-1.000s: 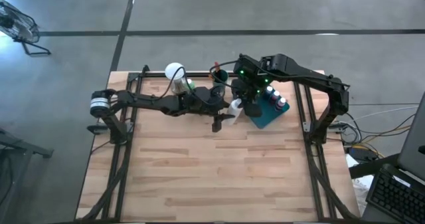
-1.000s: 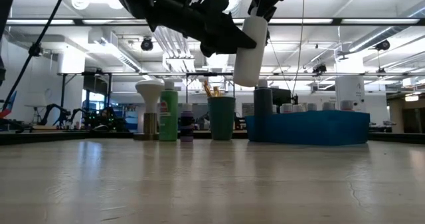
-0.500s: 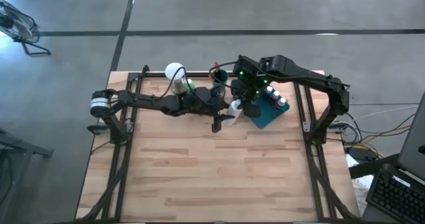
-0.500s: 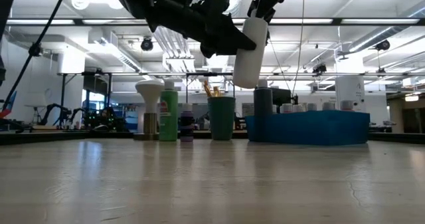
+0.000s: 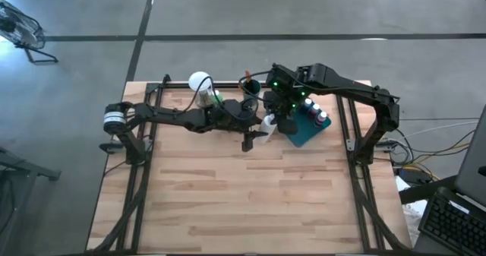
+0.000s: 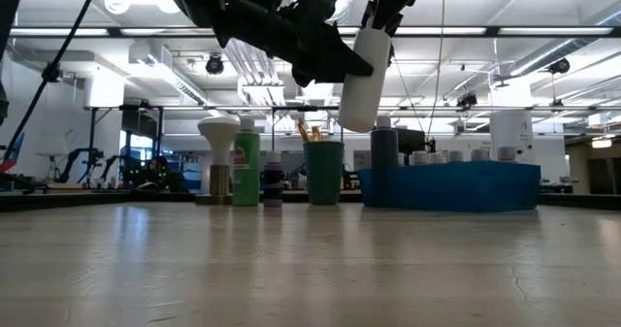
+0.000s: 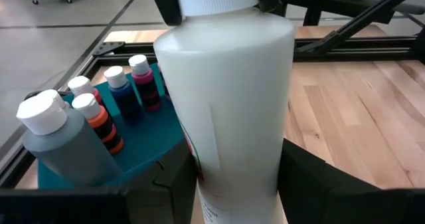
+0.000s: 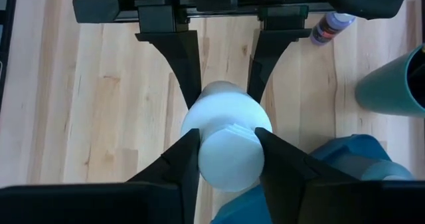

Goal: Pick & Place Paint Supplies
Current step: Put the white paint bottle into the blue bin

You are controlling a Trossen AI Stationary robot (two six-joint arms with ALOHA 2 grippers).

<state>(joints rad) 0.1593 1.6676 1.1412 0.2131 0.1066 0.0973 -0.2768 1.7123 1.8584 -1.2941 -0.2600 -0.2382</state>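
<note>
Gripping white bottle (image 8: 227,121) body: left gripper (image 7: 236,184); right gripper (image 8: 229,159) pinches cap, per wrist views.

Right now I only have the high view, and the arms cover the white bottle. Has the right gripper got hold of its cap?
Observer: Yes. In the right wrist view the right gripper has a finger pressed against each side of the cap of the white bottle.
Operator: And the left side?
Observer: The left gripper clamps the bottle's body, below the shoulder.
Operator: Is the bottle off the table?
Observer: Yes. The low view shows it hanging in the air, slightly tilted, its base higher than the caps of the bottles standing in the teal tray.
</note>
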